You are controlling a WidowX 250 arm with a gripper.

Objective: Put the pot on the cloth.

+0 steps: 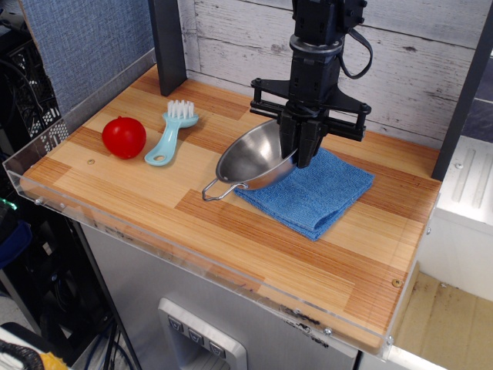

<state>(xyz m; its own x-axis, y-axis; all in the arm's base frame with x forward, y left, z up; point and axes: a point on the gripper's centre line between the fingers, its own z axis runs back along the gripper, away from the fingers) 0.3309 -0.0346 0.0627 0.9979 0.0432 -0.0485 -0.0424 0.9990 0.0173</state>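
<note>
Gripper (301,151): clenched on the pot's rim.
Pot (253,158): empty, tilted, left of gripper.
Cloth (316,193): beneath gripper.

A robot test bench in a lab: a wood-laminate tabletop (231,223) edged by a clear acrylic guard (192,258), a whitewashed plank backdrop (416,69) at 12 o'clock, black equipment racks (27,92) at 9 o'clock.

a wooden table (231,223) carries a red ball (124,137), a brush (170,132) and the cloth (312,191).
</note>
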